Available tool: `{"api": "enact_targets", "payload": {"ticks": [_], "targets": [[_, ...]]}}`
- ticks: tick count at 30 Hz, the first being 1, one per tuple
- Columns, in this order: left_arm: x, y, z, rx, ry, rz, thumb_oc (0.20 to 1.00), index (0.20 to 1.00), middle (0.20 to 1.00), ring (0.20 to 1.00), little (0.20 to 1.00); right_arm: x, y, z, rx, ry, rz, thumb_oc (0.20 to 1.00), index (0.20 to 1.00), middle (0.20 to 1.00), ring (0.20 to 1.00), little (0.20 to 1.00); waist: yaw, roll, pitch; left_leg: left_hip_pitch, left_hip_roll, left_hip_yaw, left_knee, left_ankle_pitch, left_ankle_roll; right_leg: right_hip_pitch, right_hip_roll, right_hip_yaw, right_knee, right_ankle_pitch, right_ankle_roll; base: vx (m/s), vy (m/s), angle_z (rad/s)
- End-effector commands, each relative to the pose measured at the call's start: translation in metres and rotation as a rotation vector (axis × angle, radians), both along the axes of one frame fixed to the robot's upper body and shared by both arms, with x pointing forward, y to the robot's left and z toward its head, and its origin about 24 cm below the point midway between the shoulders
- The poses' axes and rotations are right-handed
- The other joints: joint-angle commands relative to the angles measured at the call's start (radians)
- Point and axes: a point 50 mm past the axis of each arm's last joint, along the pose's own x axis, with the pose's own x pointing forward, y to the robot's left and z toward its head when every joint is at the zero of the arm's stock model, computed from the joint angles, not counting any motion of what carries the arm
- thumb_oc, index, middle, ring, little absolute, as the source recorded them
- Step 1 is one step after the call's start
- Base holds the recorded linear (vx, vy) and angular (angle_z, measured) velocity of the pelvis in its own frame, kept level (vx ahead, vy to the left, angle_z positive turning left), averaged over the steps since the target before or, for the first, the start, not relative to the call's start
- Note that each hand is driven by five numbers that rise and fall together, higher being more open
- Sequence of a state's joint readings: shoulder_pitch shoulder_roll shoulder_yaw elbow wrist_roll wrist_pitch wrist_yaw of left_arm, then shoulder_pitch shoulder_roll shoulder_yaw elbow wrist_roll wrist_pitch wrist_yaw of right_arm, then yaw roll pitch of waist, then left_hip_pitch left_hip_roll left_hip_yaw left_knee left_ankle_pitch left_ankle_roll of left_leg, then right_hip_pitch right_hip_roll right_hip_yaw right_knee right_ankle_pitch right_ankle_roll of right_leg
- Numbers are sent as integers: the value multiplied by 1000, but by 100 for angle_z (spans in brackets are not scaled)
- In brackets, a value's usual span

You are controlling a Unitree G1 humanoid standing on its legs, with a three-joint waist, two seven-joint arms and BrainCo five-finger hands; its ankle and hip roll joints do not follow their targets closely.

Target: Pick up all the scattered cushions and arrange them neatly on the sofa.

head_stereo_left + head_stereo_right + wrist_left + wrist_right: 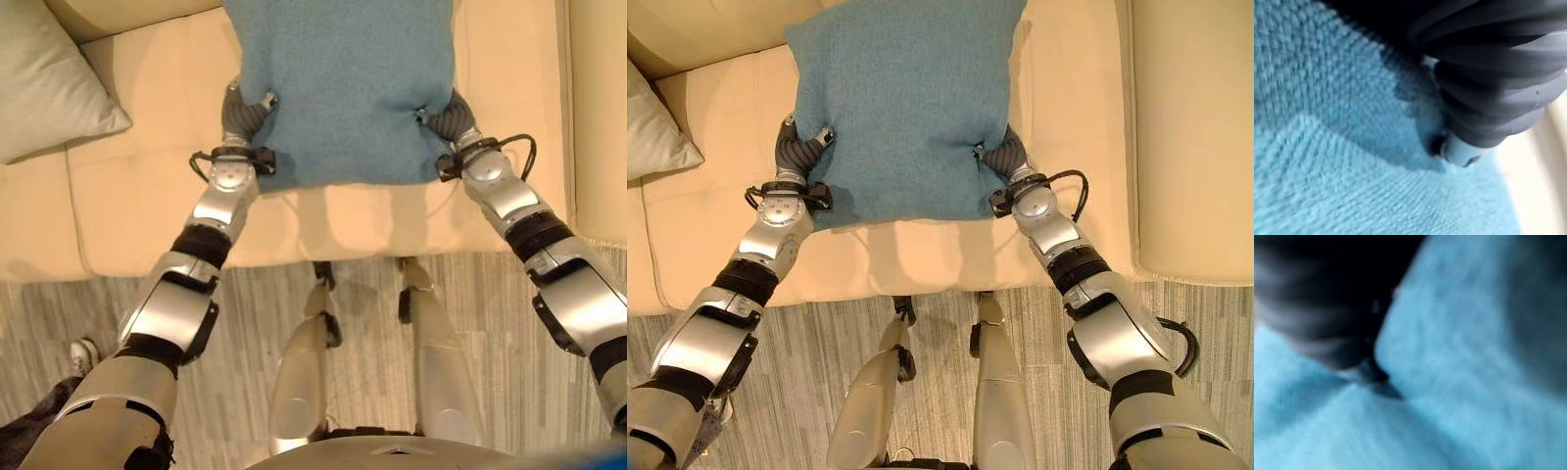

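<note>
1. I have the blue cushion (901, 103) held between both hands over the seat of the sofa (715, 225), its lower edge toward the sofa's front edge and its top toward the backrest. One hand on each side keeps a soft, floppy thing square so I can lay it flat or prop it up without it folding.

2. My left hand (795, 149) grips the cushion's left lower edge. The left wrist view shows a thumb tip dug into the weave with the cloth dimpled round it, so I read the fingers as pinching the fabric; the ones under the cushion are hidden.

3. My right hand (1003, 155) takes the right lower edge the same way. In the right wrist view the cloth creases sharply beside the dark cover, which suits a pinch, though I cannot make out each finger.

4. Both grips sit low on the cushion, so most of it lies beyond my hands, toward the backrest. That suits pushing it back against the backrest.

5. A grey cushion (44, 83) already lies on the sofa, well to the left of the blue one, near the backrest.

6. My judgement: this is the placing step. The risk is the pinched cloth snagging on release and dragging the cushion askew.
</note>
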State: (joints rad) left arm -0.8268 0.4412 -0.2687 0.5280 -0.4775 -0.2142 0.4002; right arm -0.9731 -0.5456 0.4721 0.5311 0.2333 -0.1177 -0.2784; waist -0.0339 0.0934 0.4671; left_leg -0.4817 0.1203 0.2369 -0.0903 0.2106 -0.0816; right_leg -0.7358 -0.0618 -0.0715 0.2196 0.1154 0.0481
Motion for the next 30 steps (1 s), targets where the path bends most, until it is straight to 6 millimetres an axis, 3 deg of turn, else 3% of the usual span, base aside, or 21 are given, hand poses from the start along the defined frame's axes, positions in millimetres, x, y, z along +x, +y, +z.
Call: {"api": "enact_targets", "payload": {"ticks": [1,2,5,8,12,13,16,17,20,24,30], "targets": [[-25,-54,73,41,-406,-179,200,200,200,200,200,-39,74,77,30,-444,255,200,200,200,200,200,-9,-46,-2,24,31,2,29,-66,-85,68,-35,-30,-20,-76,111,0,0,0],[-25,-54,73,41,-404,-178,200,200,200,200,200,-39,74,76,30,-444,254,200,200,200,200,200,-9,-46,-4,23,31,2,31,-67,-84,67,-35,-29,-19,-77,111,0,0,0],[-50,-51,103,22,-592,-156,200,200,200,200,200,-55,73,95,-33,-604,195,200,200,200,200,200,-15,-59,-14,1,38,-2,71,-90,-81,53,-36,-25,4,-87,107,17,-20,-4],[-58,-49,114,59,-665,-111,200,200,200,200,200,-60,69,96,-23,-653,174,200,200,200,200,200,-18,-60,-21,-5,43,-4,80,-96,-80,49,-36,-27,14,-93,106,0,0,0],[-58,-46,122,127,-695,-42,200,200,200,200,200,-58,66,94,-18,-664,138,200,200,200,200,200,-22,-62,-29,-8,45,-5,83,-99,-80,42,-37,-27,26,-98,106,9,2,0],[-57,-46,134,160,-727,1,200,200,200,200,200,-55,66,96,-26,-674,108,200,200,200,200,200,-24,-61,-35,-12,45,-6,82,-98,-81,39,-36,-27,27,-98,107,0,0,0],[-58,-47,143,188,-757,20,200,200,200,200,200,-54,66,100,-31,-690,92,200,200,200,200,200,-24,-61,-36,-16,45,-9,81,-97,-80,33,-37,-29,30,-99,108,0,0,0],[-60,-48,163,232,-815,63,200,200,200,200,200,-49,62,113,-50,-728,28,200,200,200,200,200,-23,-60,-44,-20,45,-11,83,-97,-79,25,-37,-30,39,-101,110,0,0,0],[-62,-50,183,271,-867,106,200,200,200,200,200,-46,59,131,-61,-770,-33,200,200,200,200,200,-20,-61,-51,-25,46,-13,85,-97,-78,18,-38,-30,45,-104,113,0,0,0],[-60,-56,205,321,-899,144,200,200,200,200,200,-44,60,155,-98,-825,-103,200,200,200,200,200,-14,-62,-52,-43,44,-22,90,-93,-78,-1,-38,-34,60,-109,116,0,0,0],[-57,-60,222,374,-905,195,200,200,200,200,200,-41,54,174,-198,-865,-206,200,200,200,200,200,-6,-66,-57,-75,42,-45,82,-75,-78,-39,-38,-43,88,-119,124,24,-42,7]]}}
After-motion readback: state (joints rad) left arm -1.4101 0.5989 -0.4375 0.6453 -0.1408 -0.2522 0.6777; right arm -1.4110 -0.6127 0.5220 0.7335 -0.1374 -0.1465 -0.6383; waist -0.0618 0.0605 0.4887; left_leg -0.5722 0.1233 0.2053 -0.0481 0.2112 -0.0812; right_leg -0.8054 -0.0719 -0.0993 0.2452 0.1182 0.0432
